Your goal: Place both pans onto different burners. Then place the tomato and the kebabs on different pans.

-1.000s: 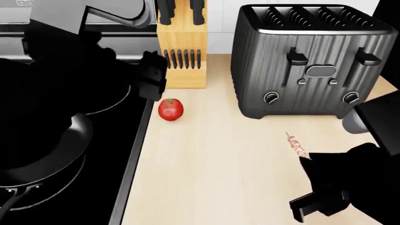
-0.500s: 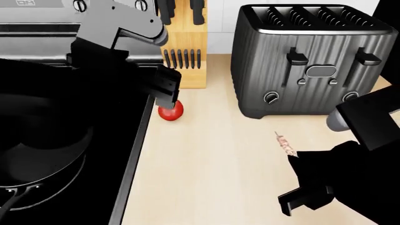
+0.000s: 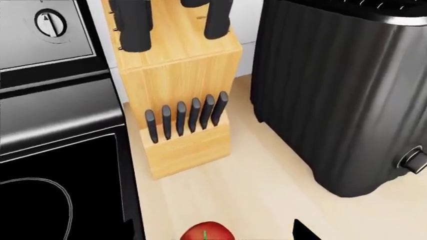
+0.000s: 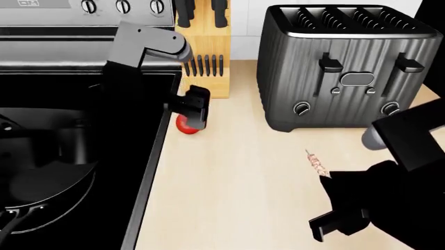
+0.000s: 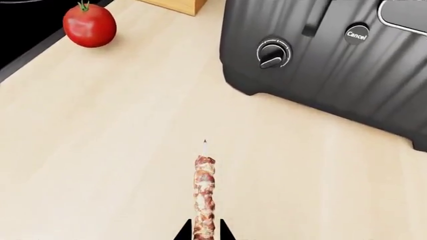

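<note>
The tomato lies on the wooden counter beside the cooktop edge, partly covered by my left gripper. In the left wrist view the tomato sits between the widely spread fingers, so the left gripper is open around it. My right gripper is shut on the near end of the kebabs, held low over the counter, also seen from the head as kebabs and right gripper. A slope-sided pan rests on the black cooktop. A bare burner behind it is mostly hidden by my left arm. One burner outline shows.
A large black toaster stands at the back right of the counter. A wooden knife block stands behind the tomato against the wall. The stove's control panel runs along the back left.
My left arm has swung right across the cooktop and brought its open gripper down over the tomato. The right gripper shifted slightly left with the kebabs, then held still.
</note>
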